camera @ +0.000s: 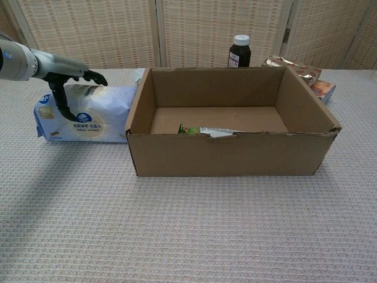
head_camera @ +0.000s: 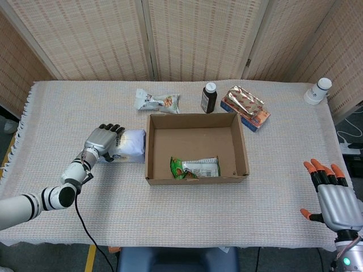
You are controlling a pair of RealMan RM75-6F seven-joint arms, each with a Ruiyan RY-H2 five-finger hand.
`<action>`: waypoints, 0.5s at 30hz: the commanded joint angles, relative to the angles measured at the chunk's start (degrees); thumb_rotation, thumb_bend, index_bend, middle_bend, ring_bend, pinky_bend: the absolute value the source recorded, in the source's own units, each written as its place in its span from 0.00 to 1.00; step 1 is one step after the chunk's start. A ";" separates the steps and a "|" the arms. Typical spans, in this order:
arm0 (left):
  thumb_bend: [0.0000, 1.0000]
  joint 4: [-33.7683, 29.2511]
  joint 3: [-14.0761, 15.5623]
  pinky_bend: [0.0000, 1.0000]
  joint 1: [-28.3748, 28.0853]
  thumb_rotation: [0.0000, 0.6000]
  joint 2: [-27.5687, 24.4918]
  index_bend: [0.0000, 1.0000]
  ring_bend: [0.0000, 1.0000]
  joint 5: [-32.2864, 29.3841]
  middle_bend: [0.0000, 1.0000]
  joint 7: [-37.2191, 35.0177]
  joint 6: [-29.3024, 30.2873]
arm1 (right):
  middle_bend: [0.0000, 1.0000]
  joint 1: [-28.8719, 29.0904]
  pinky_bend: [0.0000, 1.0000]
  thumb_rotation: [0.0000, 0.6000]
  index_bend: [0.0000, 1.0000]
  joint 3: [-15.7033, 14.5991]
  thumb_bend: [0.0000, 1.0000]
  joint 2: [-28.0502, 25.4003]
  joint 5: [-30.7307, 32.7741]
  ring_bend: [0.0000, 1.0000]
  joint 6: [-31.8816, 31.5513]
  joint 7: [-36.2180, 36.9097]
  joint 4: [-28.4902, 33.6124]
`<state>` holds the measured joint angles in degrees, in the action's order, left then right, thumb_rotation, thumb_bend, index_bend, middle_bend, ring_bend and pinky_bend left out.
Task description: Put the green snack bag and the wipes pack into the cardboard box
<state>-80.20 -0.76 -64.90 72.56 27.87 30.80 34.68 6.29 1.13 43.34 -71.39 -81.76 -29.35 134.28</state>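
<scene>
The wipes pack (head_camera: 130, 145) (camera: 97, 112), pale blue and white, lies on the table against the left wall of the cardboard box (head_camera: 149, 154) (camera: 235, 156). My left hand (head_camera: 102, 140) (camera: 66, 79) is open at the pack's left end, with its fingers over the top and its thumb hooked down the front face. The green snack bag (head_camera: 194, 168) (camera: 206, 131) lies inside the box by the front wall. My right hand (head_camera: 334, 195) hovers open at the table's front right corner, far from the box; the chest view does not show it.
Behind the box stand a dark bottle (head_camera: 209, 97) (camera: 239, 52), stacked foil packs (head_camera: 245, 106) (camera: 297, 69) and a white snack bag (head_camera: 157, 101). A white bottle (head_camera: 317, 90) is at the far right edge.
</scene>
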 commanded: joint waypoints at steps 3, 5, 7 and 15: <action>0.18 2.86 1.68 0.16 -0.20 1.00 1.71 0.00 0.00 -0.89 0.00 -0.98 -0.55 | 0.01 0.25 0.00 1.00 0.07 0.08 0.00 0.43 0.54 0.00 0.02 -0.40 -0.22; 0.19 3.66 2.11 0.22 -0.17 1.00 2.43 0.00 0.00 -1.07 0.00 -1.10 -0.01 | 0.01 0.27 0.00 1.00 0.07 0.07 0.00 0.48 0.54 0.00 -0.04 -0.46 -0.17; 0.20 4.47 2.55 0.30 -0.06 1.00 3.16 0.00 0.05 -1.15 0.02 -1.05 0.55 | 0.01 0.26 0.00 1.00 0.07 0.02 0.00 0.46 0.49 0.00 -0.10 -0.47 -0.12; 0.32 5.03 2.01 0.77 1.79 1.00 4.57 0.54 0.63 4.85 0.67 -1.90 6.09 | 0.01 0.20 0.00 1.00 0.07 0.01 0.00 0.28 0.40 0.00 -0.41 -0.10 -0.09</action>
<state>-75.01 1.56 -63.70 77.03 31.05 29.25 39.84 6.48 1.14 43.61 -70.99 -82.17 -29.45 134.20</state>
